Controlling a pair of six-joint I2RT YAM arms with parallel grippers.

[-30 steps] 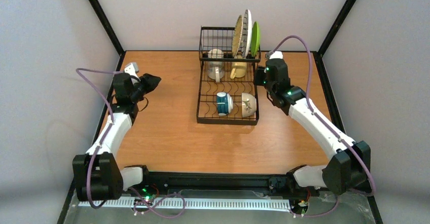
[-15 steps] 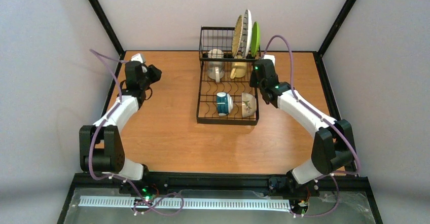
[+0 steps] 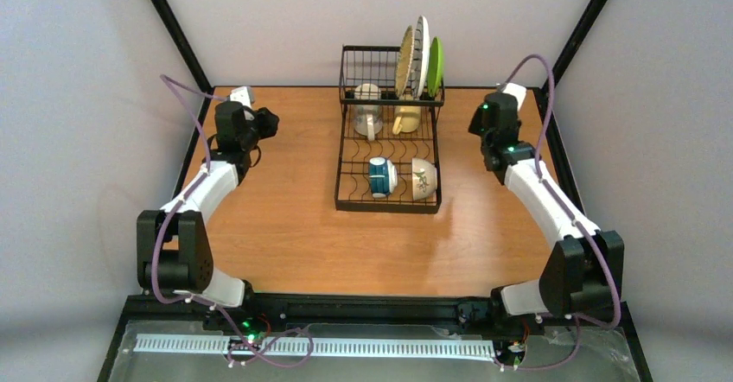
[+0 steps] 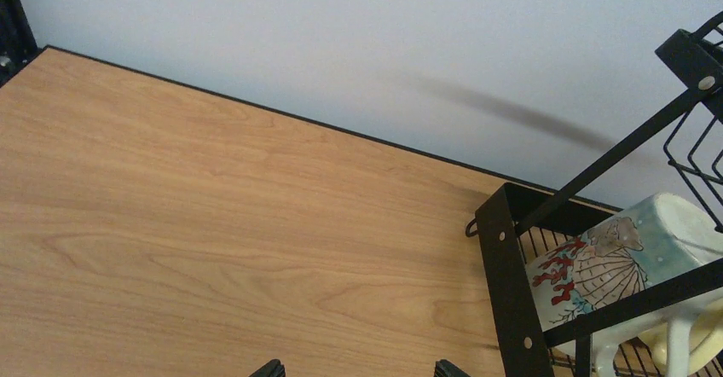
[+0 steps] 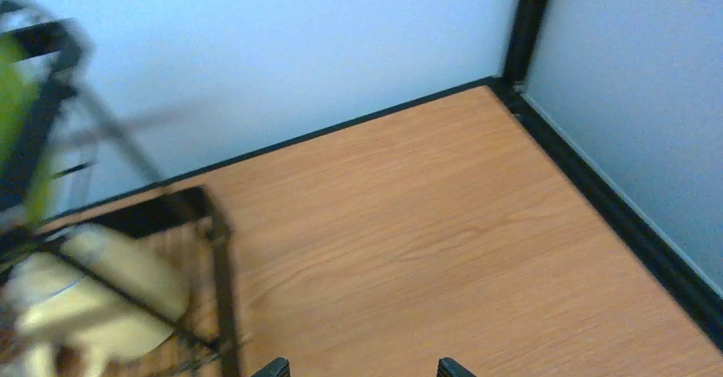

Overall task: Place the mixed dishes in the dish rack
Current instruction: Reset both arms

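I see the dish rack (image 3: 388, 162) between my left end effector (image 4: 358, 368) and right end effector (image 5: 360, 367), both spread, clear of it.

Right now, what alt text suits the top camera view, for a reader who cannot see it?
A black wire rack on a wooden table holds three upright plates, a cream mug, a yellow mug, a teal cup and a bowl. The left arm and right arm stand apart on either side of it, jaws open and empty.

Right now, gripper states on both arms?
Left gripper: open, holding nothing.
Right gripper: open, holding nothing.
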